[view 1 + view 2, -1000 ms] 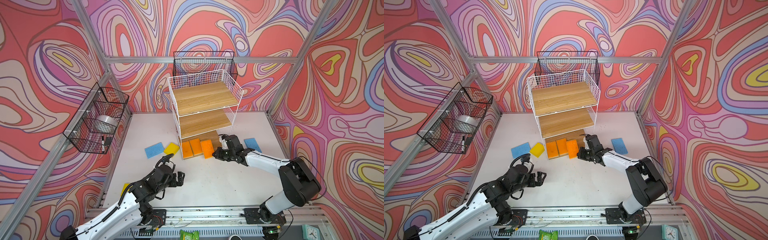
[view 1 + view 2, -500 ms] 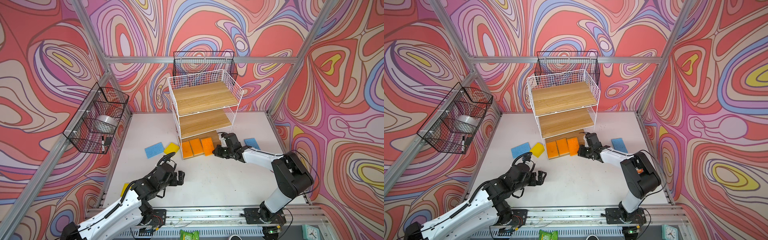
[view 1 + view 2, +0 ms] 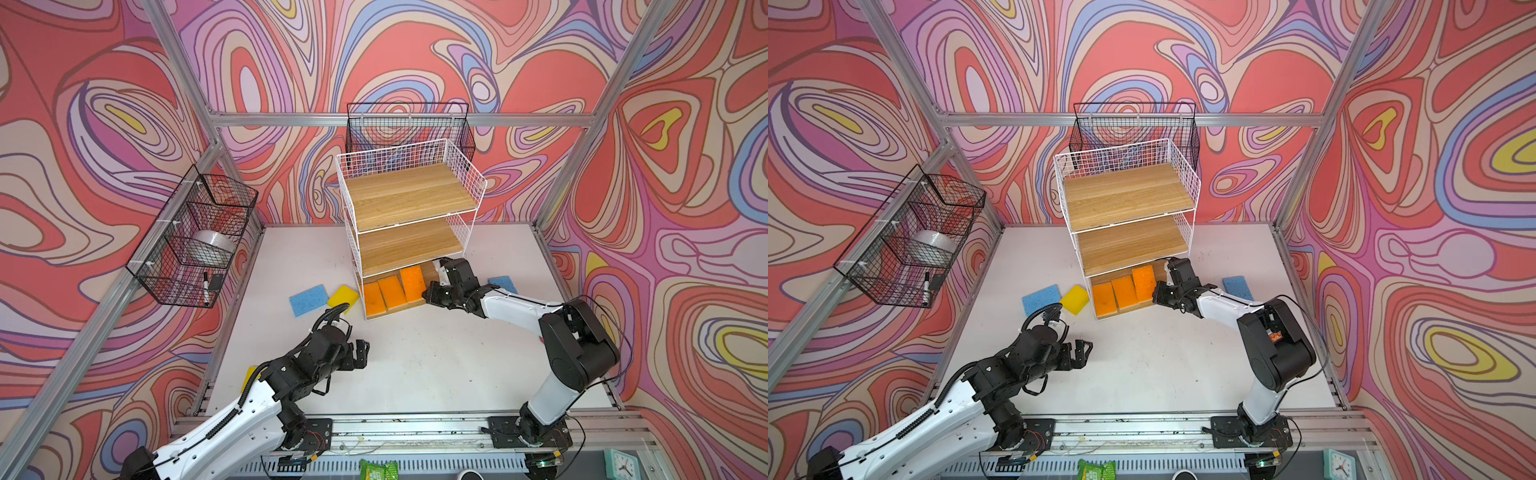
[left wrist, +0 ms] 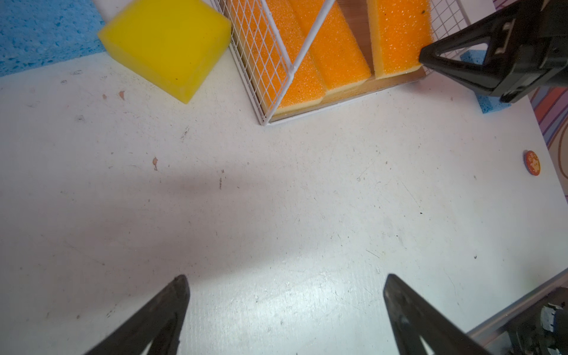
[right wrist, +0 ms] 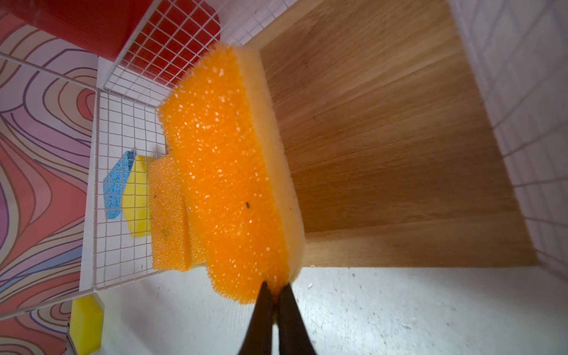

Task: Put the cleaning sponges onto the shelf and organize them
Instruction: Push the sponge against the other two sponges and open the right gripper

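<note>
Shelf (image 3: 409, 195) stands at the back-middle of the tabletop (image 3: 436, 365); top and mid boards bare. 2 of the 3 orange sponges lie flat on the btm board, orange face up, cream layer underneath: left orange sponge (image 3: 372, 298) and middle orange sponge (image 3: 391, 291) side by side at the front edge, right orange sponge (image 3: 412, 282) held just above the board further back w/ a strip of bare board between it and the middle one.

Right gripper (image 5: 275, 287) is low at the shelf's front right, jaws closed on the near corner of the right orange sponge.

Left gripper (image 4: 285, 278) hangs over bare tabletop in front of the shelf, jaws wide apart, nothing between them.

Not on the shelf:
- yellow sponge (image 3: 343, 296) on the tabletop just left of the shelf, corner at the wire side
- blue sponge (image 3: 307, 298) right beside it, further left
- second blue sponge (image 3: 503, 284) on the tabletop right of the shelf, partly behind the right arm
- second yellow sponge (image 3: 250, 374) at the tabletop's left edge, mostly hidden by the left arm
</note>
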Controlling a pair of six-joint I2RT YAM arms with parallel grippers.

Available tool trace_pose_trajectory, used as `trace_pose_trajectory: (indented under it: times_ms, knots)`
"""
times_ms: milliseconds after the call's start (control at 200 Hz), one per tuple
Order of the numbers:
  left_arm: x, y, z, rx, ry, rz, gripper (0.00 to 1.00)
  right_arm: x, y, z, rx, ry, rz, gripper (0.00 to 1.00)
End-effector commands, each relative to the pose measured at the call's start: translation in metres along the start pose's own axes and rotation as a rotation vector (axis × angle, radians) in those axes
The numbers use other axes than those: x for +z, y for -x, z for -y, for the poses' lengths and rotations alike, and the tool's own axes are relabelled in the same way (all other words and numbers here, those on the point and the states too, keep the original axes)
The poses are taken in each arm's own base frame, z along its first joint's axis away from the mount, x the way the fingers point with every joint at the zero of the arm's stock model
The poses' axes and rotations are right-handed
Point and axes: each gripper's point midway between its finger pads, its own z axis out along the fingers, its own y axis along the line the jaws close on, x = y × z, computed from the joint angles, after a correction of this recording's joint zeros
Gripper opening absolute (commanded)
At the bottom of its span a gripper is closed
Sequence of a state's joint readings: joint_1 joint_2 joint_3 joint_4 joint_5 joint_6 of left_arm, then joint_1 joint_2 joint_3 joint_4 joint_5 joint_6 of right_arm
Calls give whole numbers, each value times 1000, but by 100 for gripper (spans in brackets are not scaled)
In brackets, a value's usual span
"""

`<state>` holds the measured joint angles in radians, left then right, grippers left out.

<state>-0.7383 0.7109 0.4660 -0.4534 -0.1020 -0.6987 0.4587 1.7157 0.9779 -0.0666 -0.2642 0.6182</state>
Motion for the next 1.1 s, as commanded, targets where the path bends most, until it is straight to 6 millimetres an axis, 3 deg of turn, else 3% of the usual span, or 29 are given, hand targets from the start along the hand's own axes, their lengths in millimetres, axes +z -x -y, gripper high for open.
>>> trace_pose_trajectory:
  times_ms: [0, 160, 406, 421, 676, 1096]
  knots:
    - [-3, 8, 2, 5, 5, 14, 100, 2, 8, 5, -10, -40, 23, 0]
    - [-2, 7, 1, 7, 6, 10, 100, 3, 11, 13, -26, -86, 39, 0]
    - [-2, 6, 1, 8, 9, 8, 100, 8, 16, 8, -52, -78, 28, 0]
    - [-1, 5, 0, 7, 10, 7, 100, 15, 11, 15, -48, -92, 5, 0]
    - [-1, 6, 1, 7, 8, 4, 100, 23, 8, 17, -66, -102, -29, 0]
    - [-1, 6, 2, 8, 8, 4, 100, 32, 2, 11, -93, -70, -91, 0]
